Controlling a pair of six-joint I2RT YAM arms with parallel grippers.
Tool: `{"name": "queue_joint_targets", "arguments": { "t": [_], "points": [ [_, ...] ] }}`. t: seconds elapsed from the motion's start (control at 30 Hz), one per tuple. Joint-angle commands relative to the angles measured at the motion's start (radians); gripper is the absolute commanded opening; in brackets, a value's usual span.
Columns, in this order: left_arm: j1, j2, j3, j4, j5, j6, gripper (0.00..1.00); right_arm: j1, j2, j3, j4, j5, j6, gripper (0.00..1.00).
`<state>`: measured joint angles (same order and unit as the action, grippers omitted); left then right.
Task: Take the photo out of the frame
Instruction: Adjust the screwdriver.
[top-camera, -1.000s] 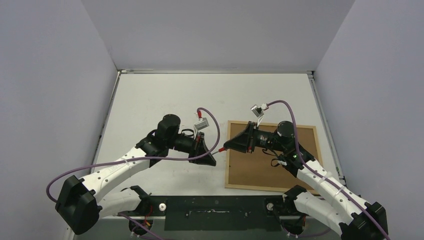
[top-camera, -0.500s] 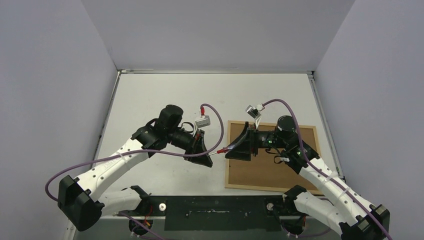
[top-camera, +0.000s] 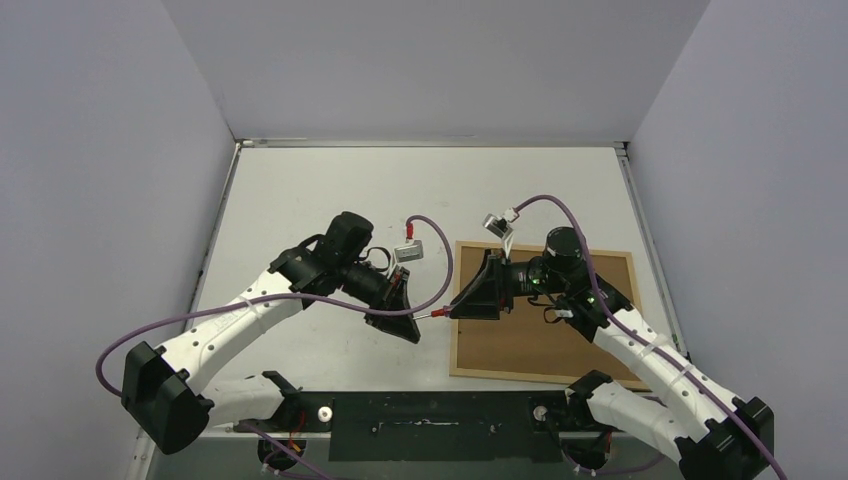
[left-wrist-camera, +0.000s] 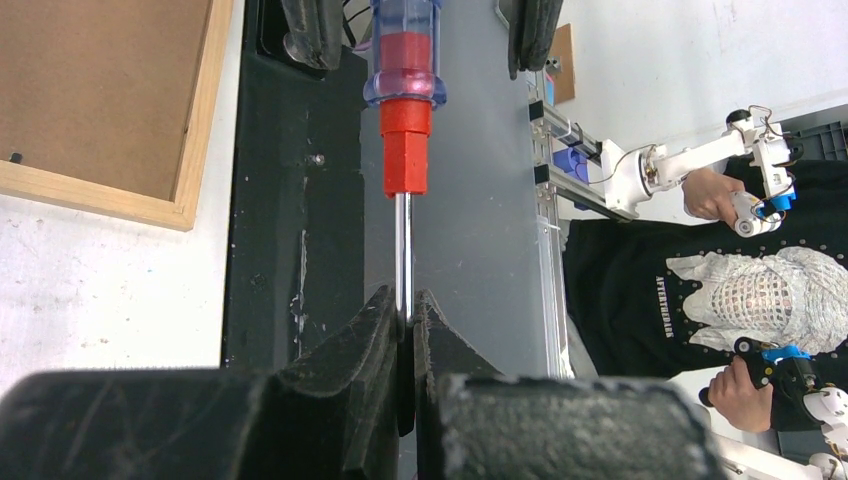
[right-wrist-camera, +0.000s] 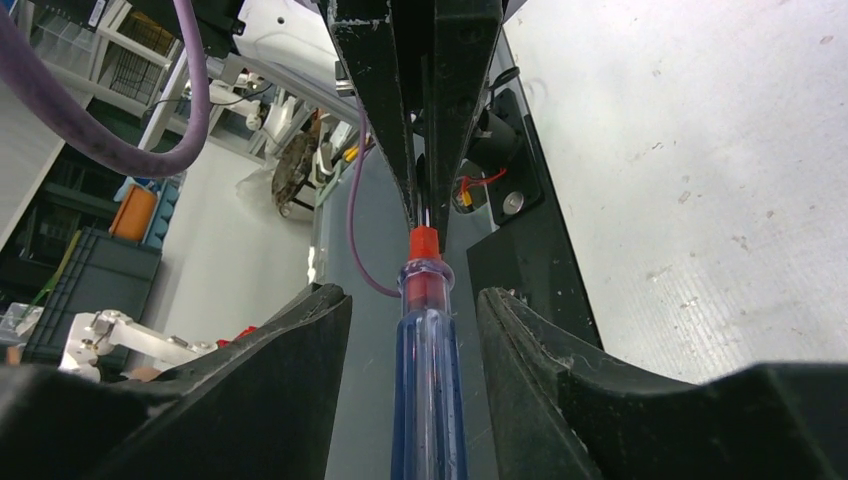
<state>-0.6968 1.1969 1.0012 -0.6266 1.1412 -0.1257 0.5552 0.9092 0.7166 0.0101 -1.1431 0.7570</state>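
- The left gripper (left-wrist-camera: 403, 318) was clenched on the metal shaft of the screwdriver (left-wrist-camera: 405, 150).
- The right gripper (right-wrist-camera: 412, 300) stood released, with a gap showing between each finger and the blue handle.
- The frame (top-camera: 610, 252) lay flat on the table (top-camera: 300, 200), right of centre, and the brown backing (top-camera: 520, 345) filled it.
- The right arm crossed above the frame.
- Whatever lay under the backing was hidden.

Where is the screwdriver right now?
In the top view the screwdriver hangs over the table between the two arms, just left of the frame. The left gripper pinches its metal shaft, its handle inside the open right gripper.
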Motion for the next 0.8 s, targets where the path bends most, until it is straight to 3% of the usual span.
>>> {"name": "queue_joint_targets", "arguments": {
  "t": [0.0,0.23,0.33,0.47,0.6,0.63,0.73,0.77],
  "points": [
    [0.004,0.001,0.053,0.0,0.025,0.029,0.0,0.001,0.005,0.046,0.066,-0.049,0.006,0.48],
    [0.005,0.014,0.042,0.049,0.013,0.004,0.0,0.021,0.002,0.043,0.05,-0.052,-0.001,0.33],
    [0.006,0.021,0.036,0.069,0.007,-0.01,0.0,0.033,0.0,0.038,0.039,-0.043,-0.006,0.35],
    [0.006,0.023,0.023,0.108,0.007,-0.036,0.0,0.041,-0.006,0.034,0.032,-0.023,-0.013,0.28],
    [0.007,0.024,0.022,0.108,-0.017,-0.041,0.0,0.043,-0.003,0.028,0.021,-0.002,-0.019,0.03],
    [0.01,0.022,0.021,0.107,-0.04,-0.042,0.03,0.042,-0.005,0.029,0.001,0.006,-0.035,0.0],
    [0.025,0.003,0.005,0.106,-0.114,-0.046,0.43,0.035,-0.014,0.041,-0.14,0.071,-0.119,0.0],
    [0.034,-0.01,-0.005,0.106,-0.152,-0.05,0.51,0.025,-0.014,0.054,-0.219,0.105,-0.166,0.0]
  ]
}}
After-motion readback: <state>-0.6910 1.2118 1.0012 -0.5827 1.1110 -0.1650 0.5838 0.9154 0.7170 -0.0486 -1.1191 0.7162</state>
